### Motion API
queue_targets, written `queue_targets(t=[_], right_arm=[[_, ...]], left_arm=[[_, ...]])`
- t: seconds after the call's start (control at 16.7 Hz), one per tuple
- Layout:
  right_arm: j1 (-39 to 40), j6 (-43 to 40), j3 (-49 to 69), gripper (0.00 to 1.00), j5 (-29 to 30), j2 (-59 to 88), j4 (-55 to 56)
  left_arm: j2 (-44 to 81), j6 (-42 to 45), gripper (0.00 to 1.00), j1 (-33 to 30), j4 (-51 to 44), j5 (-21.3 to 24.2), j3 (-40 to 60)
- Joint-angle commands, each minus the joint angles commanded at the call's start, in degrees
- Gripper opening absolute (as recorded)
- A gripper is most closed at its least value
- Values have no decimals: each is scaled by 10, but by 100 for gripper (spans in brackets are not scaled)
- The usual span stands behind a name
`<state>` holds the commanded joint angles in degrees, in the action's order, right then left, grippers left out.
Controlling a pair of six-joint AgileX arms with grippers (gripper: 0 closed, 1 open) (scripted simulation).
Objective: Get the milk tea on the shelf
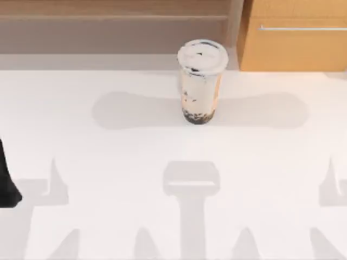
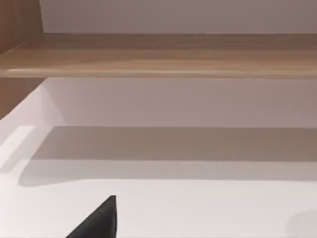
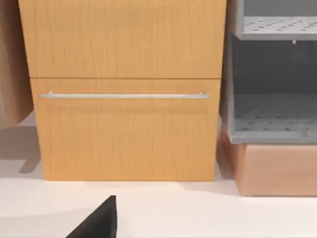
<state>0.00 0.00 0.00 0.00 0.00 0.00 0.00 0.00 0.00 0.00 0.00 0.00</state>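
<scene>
Top view | white table [image 1: 108,162] bare around cup | brown shelf [image 1: 108,24] along far edge, left of orange-wood cabinet [image 1: 295,49] | milk tea [image 1: 199,81] upright, just before shelf, untouched | left arm [image 1: 8,181] parked at left edge; whether either claw is apart or together, I cannot tell | advice: grasp mid-cup below lid, keep it upright, lift over board lip.

One milk tea [image 1: 199,81] cup stands on one white table [image 1: 108,179]. One brown wooden shelf [image 1: 114,27] and one orange-wood cabinet [image 1: 295,46] with one metal bar handle [image 1: 301,28] line the far edge; one grey perforated rack [image 3: 272,74] stands beside the cabinet.
</scene>
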Motion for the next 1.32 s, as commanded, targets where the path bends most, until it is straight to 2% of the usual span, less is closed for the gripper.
queue_targets(t=[0.3,0.54,0.84,1.32], right_arm=[[0,0,0,100,0,0,0],[0,0,0,100,0,0,0],[0,0,0,100,0,0,0],[0,0,0,100,0,0,0]], left_arm=[[33,1,100,-14,15,-12,10],[154,5,100,-62,73,-57,46],[390,10,100,-157,198,-149,129],[836,11,100,-347,474,-330,321]])
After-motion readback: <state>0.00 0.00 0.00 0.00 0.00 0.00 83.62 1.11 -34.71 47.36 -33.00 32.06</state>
